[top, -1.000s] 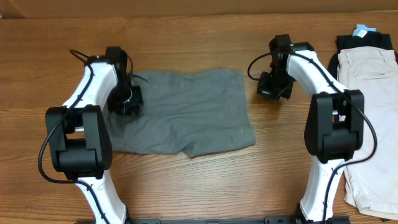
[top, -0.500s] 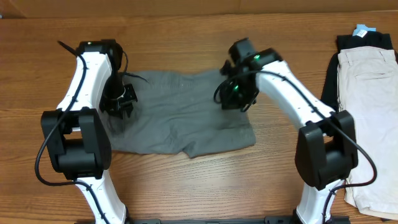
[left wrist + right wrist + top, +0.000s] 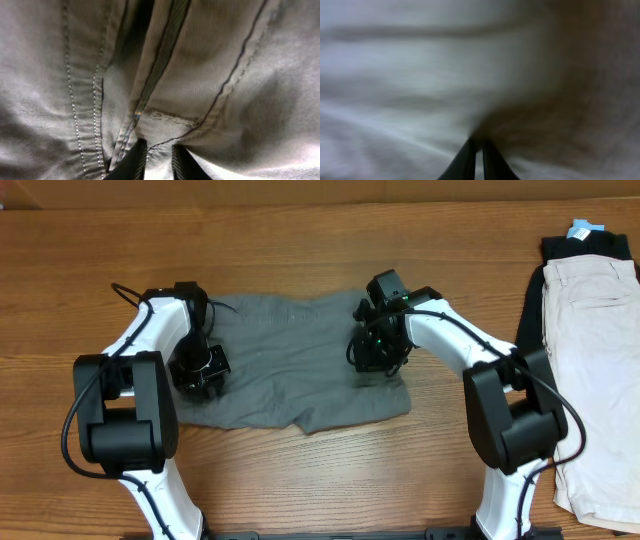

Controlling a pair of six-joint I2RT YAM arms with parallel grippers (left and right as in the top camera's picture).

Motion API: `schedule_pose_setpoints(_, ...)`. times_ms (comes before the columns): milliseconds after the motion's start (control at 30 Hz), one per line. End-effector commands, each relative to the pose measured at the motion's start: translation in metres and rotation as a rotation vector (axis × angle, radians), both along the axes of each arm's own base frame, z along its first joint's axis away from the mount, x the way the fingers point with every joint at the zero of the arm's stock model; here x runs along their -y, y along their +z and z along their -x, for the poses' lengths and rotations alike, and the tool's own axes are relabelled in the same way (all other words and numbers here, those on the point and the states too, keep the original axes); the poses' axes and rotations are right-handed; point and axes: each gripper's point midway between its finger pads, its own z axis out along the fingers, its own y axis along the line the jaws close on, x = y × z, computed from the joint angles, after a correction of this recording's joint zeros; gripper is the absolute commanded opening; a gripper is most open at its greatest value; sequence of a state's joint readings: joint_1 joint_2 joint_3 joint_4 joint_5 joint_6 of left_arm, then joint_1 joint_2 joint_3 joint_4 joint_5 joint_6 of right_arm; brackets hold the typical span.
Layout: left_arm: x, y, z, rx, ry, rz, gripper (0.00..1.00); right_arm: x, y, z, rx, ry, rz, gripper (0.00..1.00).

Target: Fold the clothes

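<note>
1. Looking at the grey shorts (image 3: 300, 370) first: they lie spread flat on the wooden table (image 3: 300, 480), slightly toward 9 o'clock of its middle, with the leg hems toward 6 o'clock.
2. My left gripper (image 3: 156, 159) sits at the shorts' 9 o'clock edge. In the wrist view its fingertips are narrowly apart with a pale fold of stitched seam between them, so I read it as not yet pinching the cloth.
3. My right gripper (image 3: 478, 159) is down on the 3 o'clock side of the shorts, fingertips pressed together. That view is blurred, so I cannot tell if any fabric is caught.
4. I judge this to be the grasping step before the first fold; nothing is folded over yet.
5. Next I need a confirmed pinch on both sides. Then both edges should lift together and carry across evenly, so the layers do not bunch.
6. Beige trousers (image 3: 595, 330) and a black garment (image 3: 590, 245) lie at the table's 3 o'clock edge, well apart from the shorts.
</note>
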State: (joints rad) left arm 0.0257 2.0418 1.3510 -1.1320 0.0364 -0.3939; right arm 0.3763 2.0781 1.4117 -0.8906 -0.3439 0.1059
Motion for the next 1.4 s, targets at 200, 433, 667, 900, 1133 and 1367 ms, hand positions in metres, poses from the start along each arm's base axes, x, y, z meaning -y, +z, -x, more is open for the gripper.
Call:
schedule_pose_setpoints(200, 0.005, -0.023, 0.009, -0.023, 0.037, 0.005, 0.38, 0.059, -0.052, 0.002, -0.164, -0.322, 0.202, 0.04)
schedule_pose_setpoints(433, 0.012, -0.027, -0.013, 0.072, -0.01, 0.06, 0.39, 0.094, -0.054, -0.004, -0.164, -0.442, 0.299, 0.04)
schedule_pose_setpoints(667, 0.04, -0.027, -0.04, 0.191, -0.081, 0.18, 0.45, 0.129, -0.052, 0.008, -0.172, -0.544, 0.5, 0.04)
schedule_pose_setpoints(900, 0.002, -0.022, -0.033, 0.135, -0.07, -0.056, 0.42, 0.141, -0.028, 0.001, -0.102, -0.569, 0.547, 0.04)
schedule_pose_setpoints(1133, -0.02, 0.028, -0.049, 0.121, -0.034, -0.15, 0.29, 0.136, 0.048, -0.015, 0.047, -0.6, 0.458, 0.04)
schedule_pose_setpoints(1367, 0.002, 0.053, -0.06, 0.14, -0.106, -0.107, 0.38, 0.086, 0.095, 0.003, 0.024, -0.398, 0.15, 0.04)
